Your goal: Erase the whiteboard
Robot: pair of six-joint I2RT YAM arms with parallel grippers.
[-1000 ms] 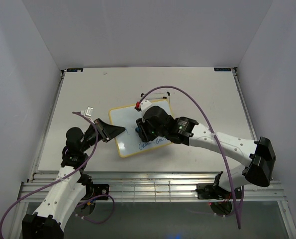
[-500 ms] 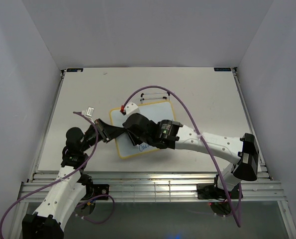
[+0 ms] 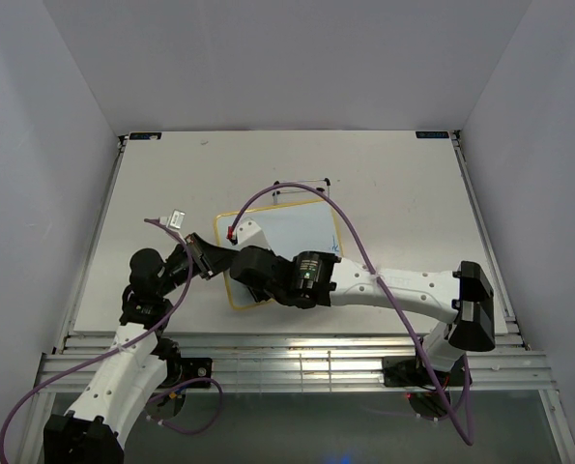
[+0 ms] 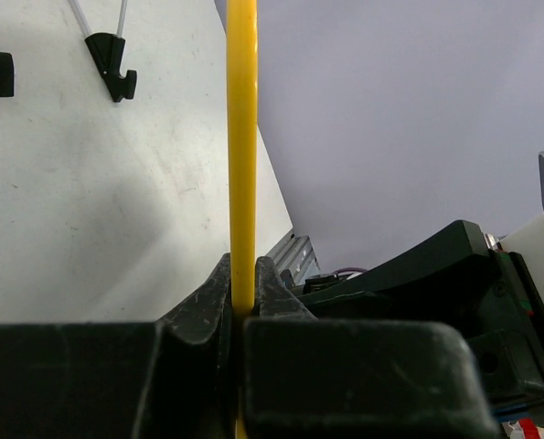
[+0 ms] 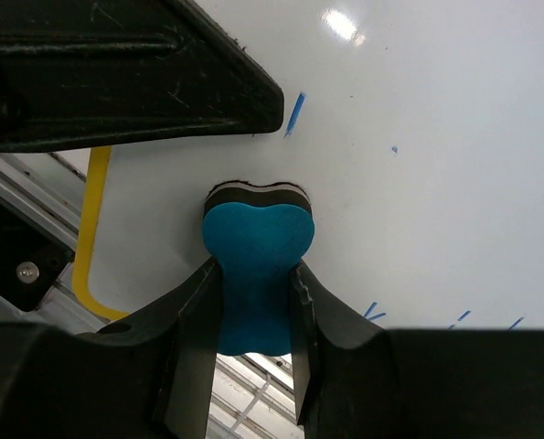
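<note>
Whiteboard (image 3: 292, 228) near-right corner hidden under right arm (image 3: 403, 283) — blue marks (image 3: 337, 247) unreadably small.

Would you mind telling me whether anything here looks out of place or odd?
Nothing damaged. The whiteboard lies askew to the table edges, and a few blue marks show near the eraser.
</note>
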